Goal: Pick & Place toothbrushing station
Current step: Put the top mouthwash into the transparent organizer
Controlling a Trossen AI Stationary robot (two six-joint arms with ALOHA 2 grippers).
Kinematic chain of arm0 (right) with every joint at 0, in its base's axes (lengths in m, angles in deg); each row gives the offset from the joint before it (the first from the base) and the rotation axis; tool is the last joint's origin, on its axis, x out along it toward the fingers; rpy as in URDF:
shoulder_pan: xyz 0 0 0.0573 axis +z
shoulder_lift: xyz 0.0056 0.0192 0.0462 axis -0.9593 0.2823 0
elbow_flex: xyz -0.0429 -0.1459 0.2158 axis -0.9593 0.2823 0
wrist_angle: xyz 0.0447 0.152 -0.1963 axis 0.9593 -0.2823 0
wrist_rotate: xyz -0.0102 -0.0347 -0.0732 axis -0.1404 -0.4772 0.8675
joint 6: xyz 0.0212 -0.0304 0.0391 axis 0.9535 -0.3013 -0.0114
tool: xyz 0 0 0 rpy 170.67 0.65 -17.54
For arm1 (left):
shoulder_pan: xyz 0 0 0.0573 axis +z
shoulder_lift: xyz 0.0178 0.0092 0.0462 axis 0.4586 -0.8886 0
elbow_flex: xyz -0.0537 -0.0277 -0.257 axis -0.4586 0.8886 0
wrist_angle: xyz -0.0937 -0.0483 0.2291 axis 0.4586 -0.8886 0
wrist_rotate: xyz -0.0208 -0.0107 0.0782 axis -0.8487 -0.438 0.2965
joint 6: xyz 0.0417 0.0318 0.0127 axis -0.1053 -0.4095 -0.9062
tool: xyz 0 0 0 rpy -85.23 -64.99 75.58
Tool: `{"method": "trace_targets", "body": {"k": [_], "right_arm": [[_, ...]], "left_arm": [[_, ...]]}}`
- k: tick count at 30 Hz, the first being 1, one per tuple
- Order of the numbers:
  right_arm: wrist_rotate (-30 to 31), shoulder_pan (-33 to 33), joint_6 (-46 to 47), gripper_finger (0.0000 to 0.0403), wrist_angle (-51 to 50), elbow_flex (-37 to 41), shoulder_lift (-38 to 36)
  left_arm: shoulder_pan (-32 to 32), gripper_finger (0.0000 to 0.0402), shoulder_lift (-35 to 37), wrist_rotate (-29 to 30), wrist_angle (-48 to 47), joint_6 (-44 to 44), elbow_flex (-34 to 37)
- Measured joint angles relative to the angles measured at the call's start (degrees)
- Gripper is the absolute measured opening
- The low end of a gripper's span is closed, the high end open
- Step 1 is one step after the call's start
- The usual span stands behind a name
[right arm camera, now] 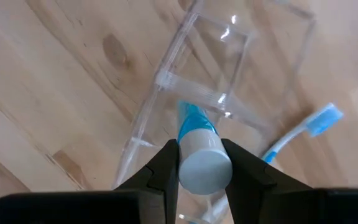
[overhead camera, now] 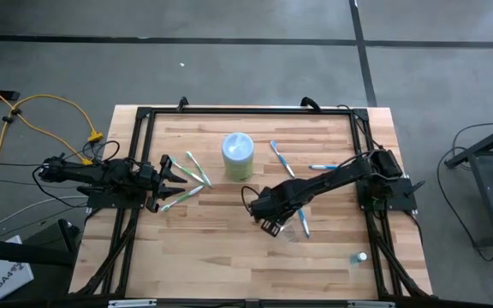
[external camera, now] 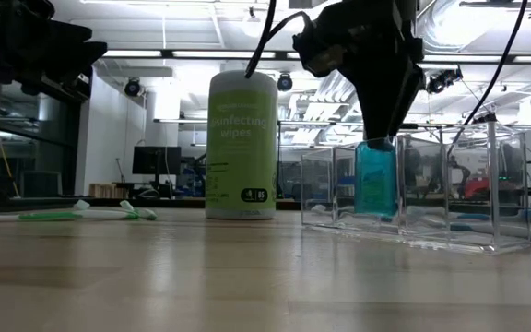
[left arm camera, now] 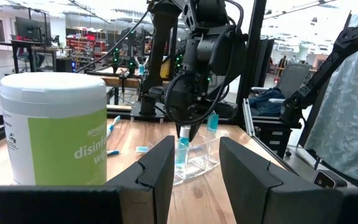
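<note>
A clear plastic container with several compartments [external camera: 468, 184] stands on the table right of centre, and also shows in the right wrist view [right arm camera: 210, 56]. My right gripper [overhead camera: 270, 224] is above it, shut on a small blue tube [external camera: 376, 180]. Green-white toothbrushes [overhead camera: 197, 168] [overhead camera: 181, 198] lie flat at the left, just in front of my left gripper [overhead camera: 171, 171]. That gripper is open and empty [left arm camera: 194, 171]. Blue-white toothbrushes [overhead camera: 282, 158] [overhead camera: 323, 166] lie flat farther right, and one [right arm camera: 303, 130] lies beside the container. Another small tube [overhead camera: 360, 257] lies near the right front. My right gripper pinches the tube's upper part, just below its round white end [right arm camera: 205, 163], between its two fingers. The fingers come from above, pointing down. The tube stands upright with its lower blue part [external camera: 376, 198] inside one compartment of the container.
A tall white-and-green wipes canister [overhead camera: 238, 154] stands at the centre back, between the two arms; it also shows in the low view [external camera: 241, 148]. A black frame [overhead camera: 246, 109] runs around the wooden table top. Bare wood lies at the front.
</note>
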Motion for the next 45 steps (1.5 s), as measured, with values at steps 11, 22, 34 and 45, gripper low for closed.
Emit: {"method": "trace_targets", "body": {"k": [11,22,34,45], "right_arm": [[-1.39,0.17,1.39,0.01,2.29,2.78,-0.24],[-0.91,0.17,1.39,0.0111,2.56,3.1,-1.07],[-1.52,0.17,1.36,0.0116,3.21,3.08,-1.33],[-1.65,0.2,1.36,0.0121,3.47,3.04,-1.42]], "left_arm": [[0.01,0.0124,0.0,0.0,0.0,0.02,0.0],[-0.01,0.0124,0.0,0.0,0.0,0.02,0.0],[-0.01,0.0124,0.0,0.0,0.0,0.01,0.0],[0.01,0.0124,0.0,-0.01,0.0,0.0,0.0]]}}
